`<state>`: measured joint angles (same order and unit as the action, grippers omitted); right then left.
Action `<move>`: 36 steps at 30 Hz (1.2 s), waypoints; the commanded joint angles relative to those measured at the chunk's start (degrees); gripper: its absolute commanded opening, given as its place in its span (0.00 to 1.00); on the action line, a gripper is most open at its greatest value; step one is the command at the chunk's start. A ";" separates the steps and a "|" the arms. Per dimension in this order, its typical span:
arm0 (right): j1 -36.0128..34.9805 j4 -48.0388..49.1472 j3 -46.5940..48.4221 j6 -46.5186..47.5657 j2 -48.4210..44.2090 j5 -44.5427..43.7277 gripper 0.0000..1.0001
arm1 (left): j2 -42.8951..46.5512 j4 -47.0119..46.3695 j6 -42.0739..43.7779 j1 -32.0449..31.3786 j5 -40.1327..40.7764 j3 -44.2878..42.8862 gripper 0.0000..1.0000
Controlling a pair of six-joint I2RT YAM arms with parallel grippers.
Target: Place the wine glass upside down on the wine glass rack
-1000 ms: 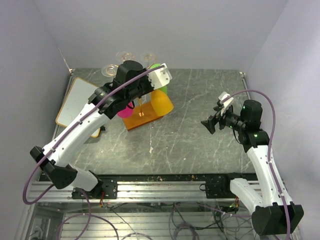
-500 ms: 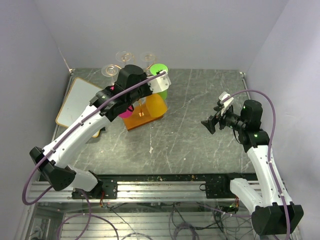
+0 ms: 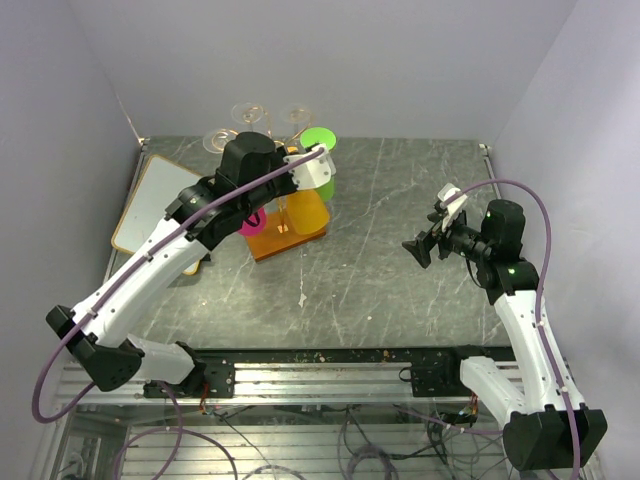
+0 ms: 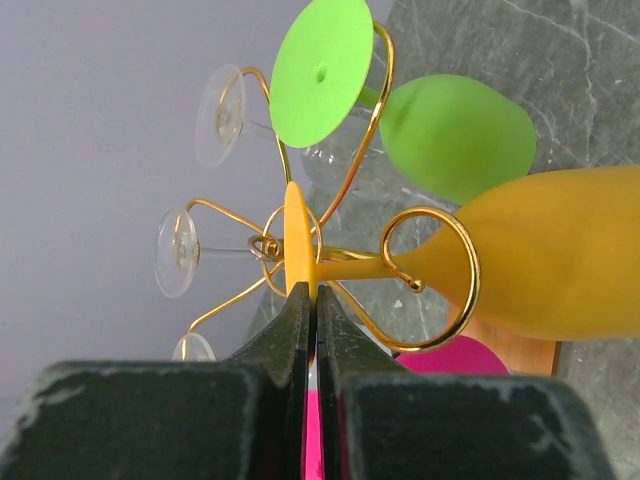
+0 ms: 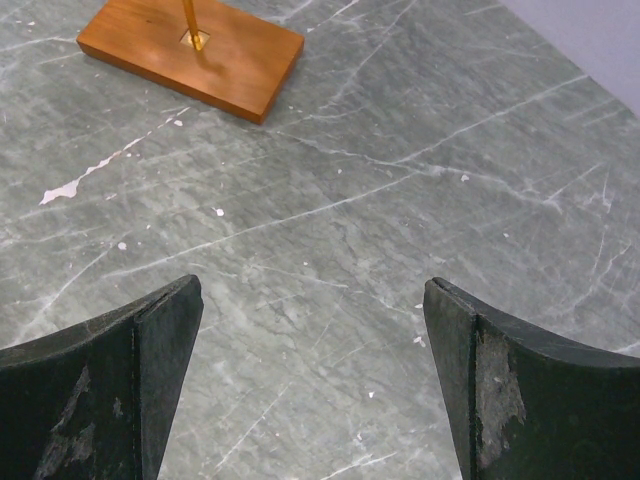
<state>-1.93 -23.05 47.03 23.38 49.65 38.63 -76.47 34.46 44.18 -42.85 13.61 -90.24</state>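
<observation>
My left gripper [image 4: 308, 290] is shut on the edge of the flat foot of a yellow-orange wine glass [image 4: 560, 260]. The glass is upside down in the top view [image 3: 306, 212], with its bowl hanging beside the rack's pole. Its stem lies in a curled scroll arm [image 4: 440, 275] of the gold wire wine glass rack [image 3: 262, 243]. From above, the left gripper [image 3: 303, 165] is over the rack's top. A green glass [image 4: 455, 135], a pink glass [image 4: 450, 358] and clear glasses [image 4: 218, 115] hang on other arms. My right gripper [image 5: 312, 300] is open and empty over bare table.
A white rounded-corner board [image 3: 150, 200] lies at the table's left edge. The rack's orange-brown wooden base [image 5: 190, 50] is far left of the right gripper [image 3: 415, 248]. Grey walls close the back and both sides.
My left gripper has moved slightly left and toward the front over the rack's top. The yellow-orange glass has gone from tilted out to the right to hanging upside down close to the pole. The right arm is still.
</observation>
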 commanded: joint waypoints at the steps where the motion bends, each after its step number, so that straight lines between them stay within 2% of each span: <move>1: 0.27 0.22 -0.70 0.53 -0.05 0.39 0.92 | 2.03 0.26 1.51 -0.19 -2.16 0.24 0.07; 29: 0.88 0.42 -0.83 0.59 0.05 0.57 0.92 | 4.27 4.69 4.90 -0.15 -12.57 -1.21 0.07; 36: 0.97 0.47 -0.88 0.61 0.01 0.51 0.92 | 3.80 4.91 5.70 -0.18 -13.12 -2.24 0.07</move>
<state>-1.28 -23.00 46.89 23.38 49.65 38.63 -73.28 40.38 48.97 -42.85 3.53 -90.21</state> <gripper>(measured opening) 0.921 0.085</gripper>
